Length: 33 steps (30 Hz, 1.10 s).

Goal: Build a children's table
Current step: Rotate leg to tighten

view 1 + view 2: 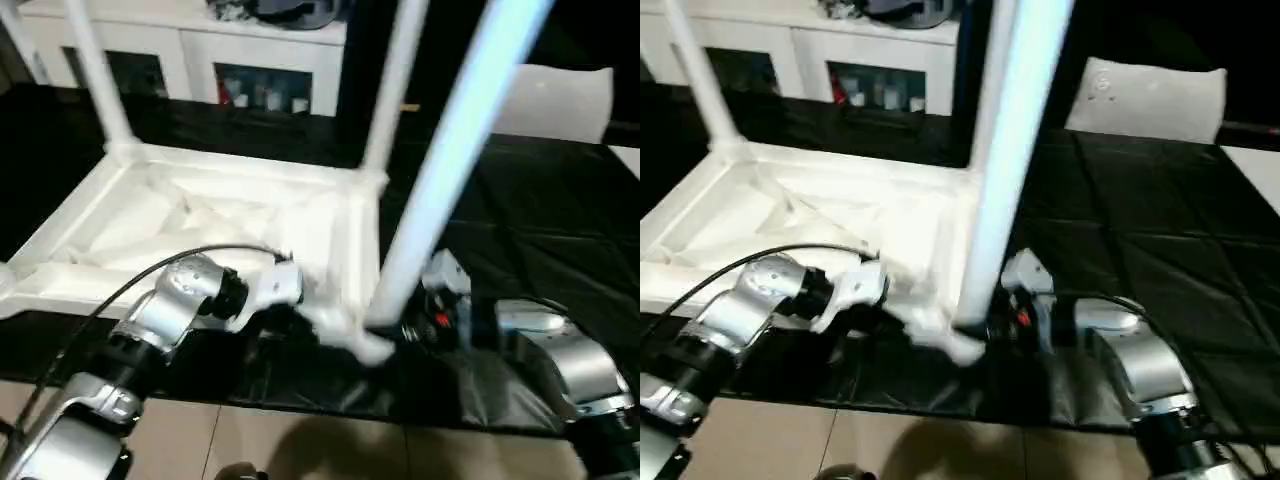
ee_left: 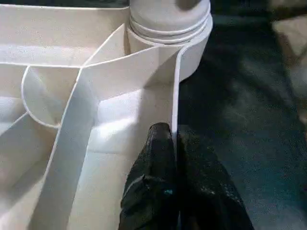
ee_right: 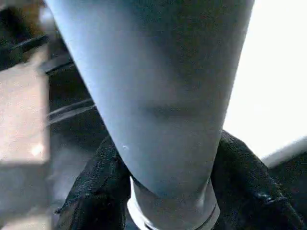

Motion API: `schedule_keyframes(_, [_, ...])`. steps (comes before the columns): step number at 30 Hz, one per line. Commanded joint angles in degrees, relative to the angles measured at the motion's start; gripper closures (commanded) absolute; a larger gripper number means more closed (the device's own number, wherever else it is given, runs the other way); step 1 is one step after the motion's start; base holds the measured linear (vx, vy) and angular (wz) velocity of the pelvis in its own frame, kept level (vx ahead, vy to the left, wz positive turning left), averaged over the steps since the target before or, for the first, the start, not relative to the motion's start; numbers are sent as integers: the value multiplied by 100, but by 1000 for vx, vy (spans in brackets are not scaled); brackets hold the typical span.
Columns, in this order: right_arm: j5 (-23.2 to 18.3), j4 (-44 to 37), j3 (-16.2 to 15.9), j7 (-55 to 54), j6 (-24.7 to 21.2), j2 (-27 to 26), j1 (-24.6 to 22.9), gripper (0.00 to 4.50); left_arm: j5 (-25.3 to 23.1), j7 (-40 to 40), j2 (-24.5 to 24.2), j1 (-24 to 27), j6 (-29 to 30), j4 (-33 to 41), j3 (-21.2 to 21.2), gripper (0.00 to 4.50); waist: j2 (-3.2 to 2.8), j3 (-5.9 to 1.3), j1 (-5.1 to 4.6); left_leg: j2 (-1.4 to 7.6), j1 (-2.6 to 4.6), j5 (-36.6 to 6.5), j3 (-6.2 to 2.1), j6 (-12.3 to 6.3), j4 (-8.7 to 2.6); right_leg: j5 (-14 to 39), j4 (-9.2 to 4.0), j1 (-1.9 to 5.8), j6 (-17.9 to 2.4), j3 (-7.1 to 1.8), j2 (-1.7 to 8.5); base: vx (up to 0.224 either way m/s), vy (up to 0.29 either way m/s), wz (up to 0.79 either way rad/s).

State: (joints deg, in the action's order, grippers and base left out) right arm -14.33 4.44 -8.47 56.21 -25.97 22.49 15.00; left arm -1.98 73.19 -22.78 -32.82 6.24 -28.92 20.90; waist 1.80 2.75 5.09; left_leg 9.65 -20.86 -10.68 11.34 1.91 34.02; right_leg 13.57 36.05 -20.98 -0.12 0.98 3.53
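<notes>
The white tabletop (image 1: 200, 225) lies upside down on a black mat, ribbed underside up. Two white legs (image 1: 95, 70) (image 1: 395, 80) stand upright in its far corner sockets. A third leg (image 1: 450, 150) leans slightly over the near right corner socket (image 2: 170, 28), its lower end at the socket. My right gripper (image 1: 405, 325) is shut on this leg low down, a black finger (image 3: 91, 187) pressed on each side. My left gripper (image 2: 172, 139) is shut on the tabletop's thin side rim, just short of that same corner.
The black mat (image 1: 520, 220) covers the floor under and to the right of the tabletop. A flat white sheet (image 1: 1150, 95) lies at the far right. White cabinets (image 1: 200, 50) stand behind. Tan floor (image 1: 300, 440) shows by the near edge.
</notes>
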Motion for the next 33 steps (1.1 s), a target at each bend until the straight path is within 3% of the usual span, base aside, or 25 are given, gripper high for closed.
schedule_keyframes(1, [-39, -154, -172, -460, -251, -404, 50, 251, 102, -538, 442, -85, 369, -44, 14, 450, 13, -233, -40, 407, 139, -1887, -258, 304, -512, 2328, -605, 11, -897, -239, 550, 0, 0, 0])
schedule_keyframes(2, [-39, -154, -172, -460, -251, -404, 50, 251, 102, -538, 442, -85, 369, -44, 14, 450, -6, -243, -71, 405, 124, -1823, -257, 310, -519, 2106, -584, 17, -928, -238, 535, 0, 0, 0])
schedule_keyframes(4, [73, 65, 2, -1512, -636, -1144, 338, 251, -48, -1277, 834, -264, 783, -282, -84, 450, -16, -238, -121, 383, 122, -1777, -240, 323, -520, 1878, -569, -10, -998, -242, 509, 0, 0, 0])
schedule_keyframes(6, [248, 154, 38, -2104, -861, -1488, 468, 252, -92, -1741, 1078, -396, 1023, -435, -244, 450, 0, -255, -186, 367, 114, -1727, -256, 386, -512, 1952, -567, 6, -1002, -233, 524, 0, 0, 0])
schedule_keyframes(10, [583, 456, 79, -3145, -1026, -2109, 666, 252, -234, -2814, 1444, -710, 1148, -797, -538, 450, -17, -279, -192, 359, 93, -1318, -220, 265, -479, 1281, -550, 33, -1029, -253, 510, 0, 0, 0])
schedule_keyframes(12, [611, 472, 74, -3284, -988, -2243, 667, 252, -268, -2931, 1467, -746, 1209, -799, -559, 450, -23, -305, -182, 347, 90, -1098, -211, 191, -463, 913, -518, 59, -1051, -245, 499, 0, 0, 0])
schedule_keyframes(13, [597, 463, 87, -3340, -952, -2336, 653, 198, -280, -2961, 1473, -754, 1247, -775, -565, 450, -18, -318, -171, 347, 74, -897, -199, 121, -449, 560, -491, 86, -1079, -246, 494, 0, 0, 0])
schedule_keyframes(16, [576, 397, 174, -3413, -916, -2493, 626, 178, -325, -2939, 1485, -745, 1277, -720, -599, 450, -40, -318, -153, 347, 68, -691, -185, -33, -444, 96, -463, 105, -1162, -240, 493, 0, 0, 0])
schedule_keyframes(22, [741, 165, 121, -3067, -370, -1983, 444, 115, -342, -2494, 1207, -474, 855, -536, -470, 450, -87, -288, -163, 382, 87, -1204, -219, 115, -495, 655, -532, 108, -1088, -238, 507, 0, 0, 0])
schedule_keyframes(24, [681, 67, 185, -2750, -150, -1743, 348, 92, -354, -2246, 1051, -335, 647, -466, -398, 450, -87, -295, -190, 374, 66, -1156, -213, 98, -489, 522, -512, 125, -1081, -244, 492, 0, 0, 0])
schedule_keyframes(28, [520, -63, 453, -2019, 166, -1120, 181, 69, -281, -1436, 644, -71, 206, -251, -263, 450, -54, -325, -197, 361, 39, -705, -189, -197, -438, -206, -452, 165, -1194, -237, 482, 0, 0, 0])
schedule_keyframes(33, [332, -140, 422, -1053, 460, -514, 51, 34, -296, -725, 261, 28, -139, -206, -47, 450, -22, -329, -153, 383, 47, -613, -168, -357, -412, -259, -438, 161, -1295, -228, 482, 0, 0, 0])
